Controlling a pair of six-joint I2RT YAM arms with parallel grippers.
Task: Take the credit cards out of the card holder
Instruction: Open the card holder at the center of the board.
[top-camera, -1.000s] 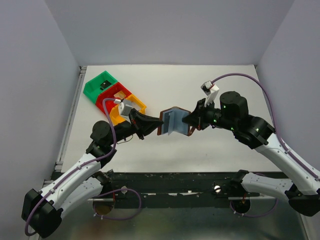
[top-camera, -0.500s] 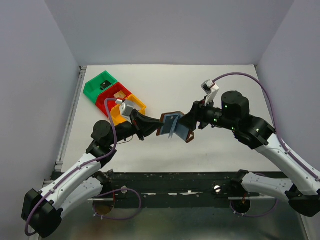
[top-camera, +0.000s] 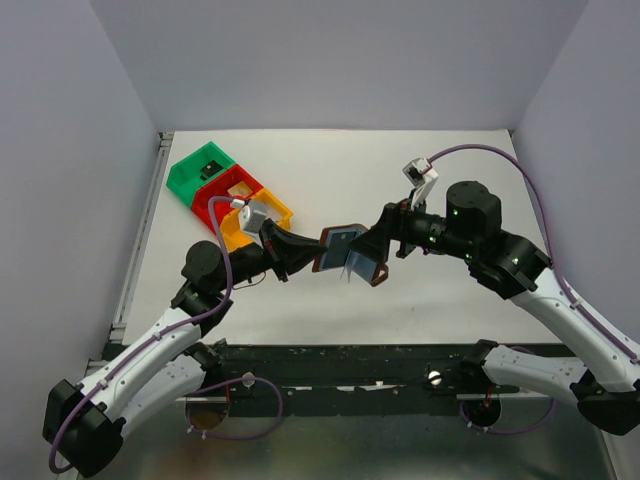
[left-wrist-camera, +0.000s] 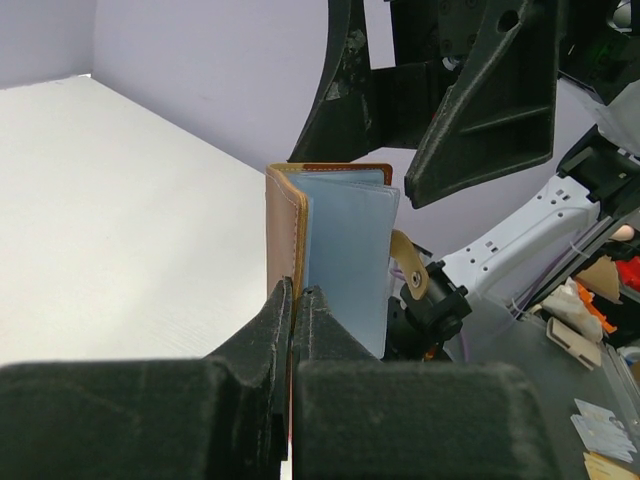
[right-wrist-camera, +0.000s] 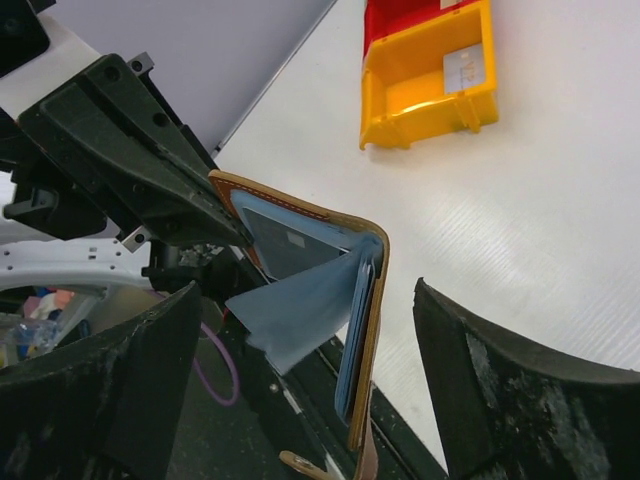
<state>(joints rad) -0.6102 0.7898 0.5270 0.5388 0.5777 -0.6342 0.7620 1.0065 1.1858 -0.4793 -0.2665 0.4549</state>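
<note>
Right gripper (right-wrist-camera: 305, 300) has sprung open, releasing the card holder (top-camera: 343, 250)

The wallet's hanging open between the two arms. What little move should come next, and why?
Probably the right tool should ease in and pinch the dark card showing in a pocket of the wallet. The left tool grips the brown cover, holding it open; the right tool stands wide open around it, empty.

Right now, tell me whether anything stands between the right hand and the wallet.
Nothing visible does. The open right hand sits right at the spread wallet, which the left hand pinches by one cover.
</note>
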